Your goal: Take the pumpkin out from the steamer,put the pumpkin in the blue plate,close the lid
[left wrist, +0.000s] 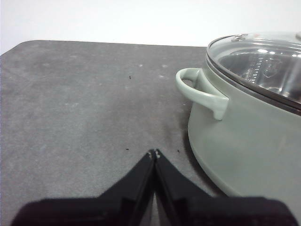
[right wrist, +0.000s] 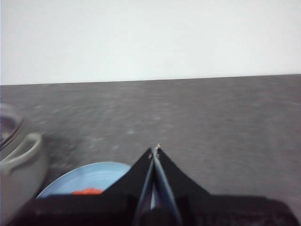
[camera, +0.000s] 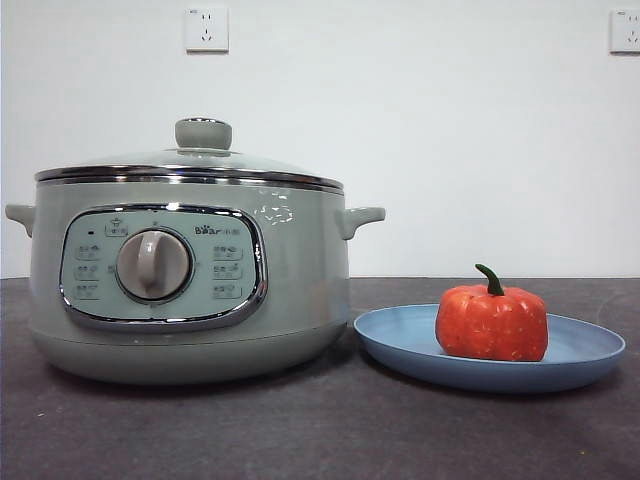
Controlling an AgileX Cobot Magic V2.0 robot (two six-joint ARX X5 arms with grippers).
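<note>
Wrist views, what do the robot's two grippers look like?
The left gripper has two flat matte-black jaws tapering to a narrow point, with tiny pale specks at the tips, rising from a broad black base. The right gripper looks the same. No cables or markings show.

matte blk wedge fingers (left wrist: pixel 141 183), tapered tips, both arms
</note>
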